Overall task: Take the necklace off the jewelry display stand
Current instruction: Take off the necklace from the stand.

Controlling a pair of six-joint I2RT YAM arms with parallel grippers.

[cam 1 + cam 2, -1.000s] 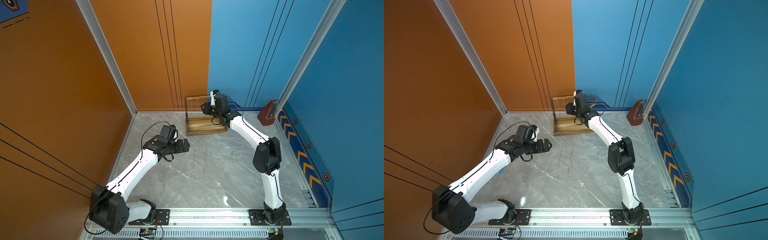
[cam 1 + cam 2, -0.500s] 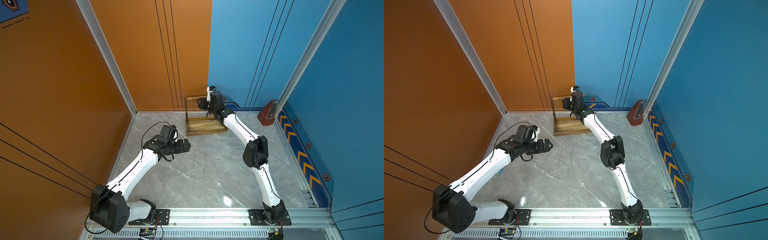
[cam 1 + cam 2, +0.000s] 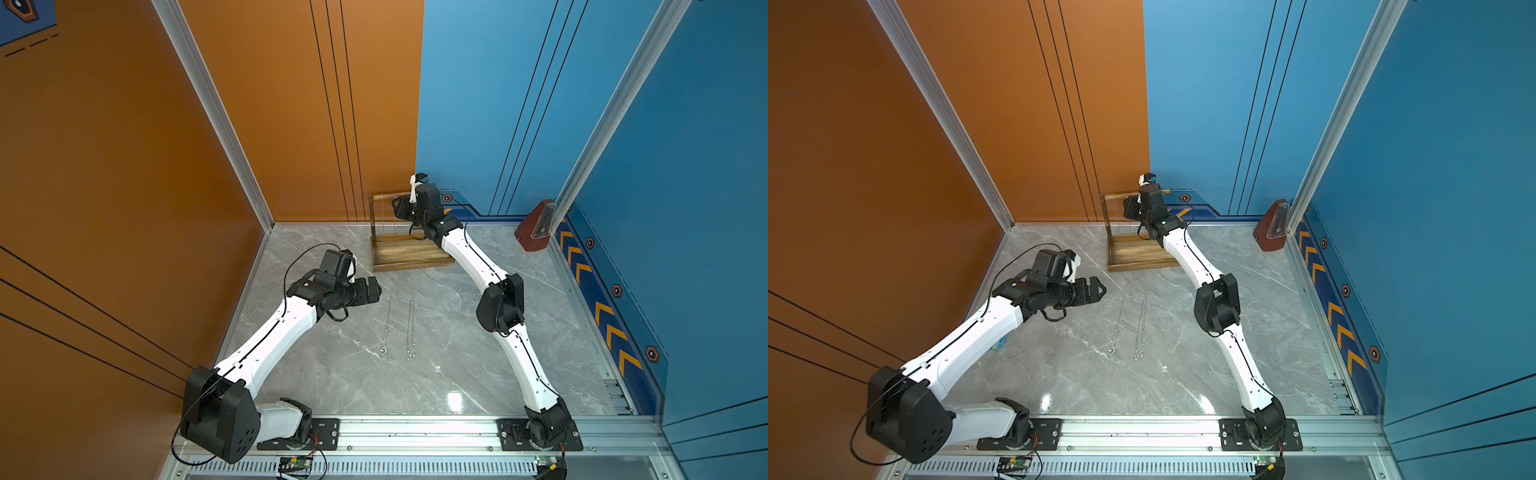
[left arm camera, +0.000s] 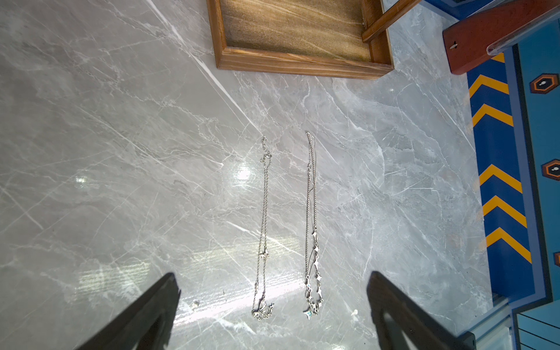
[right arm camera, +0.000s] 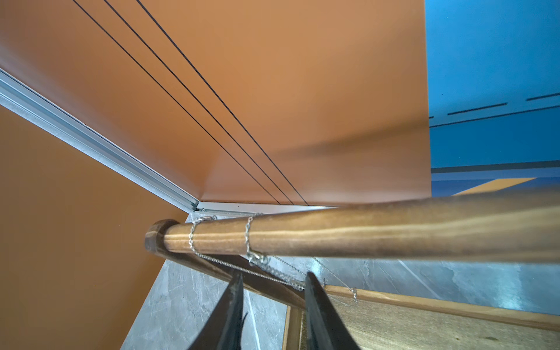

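Hovering the nearer right end effector, partly spread and pinching nothing, just short of the necklace looping around the stand's crossbar lying crosswise ahead, near its post end.

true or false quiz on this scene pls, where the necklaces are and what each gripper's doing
1. Two necklaces lie flat on the marble table. True.
2. The right gripper is close to the crossbar of the jewelry display stand, jaws apart. True.
3. That crossbar is bare. False: two chains loop over it near one end.
4. The left gripper holds a necklace. False: it is open and empty.
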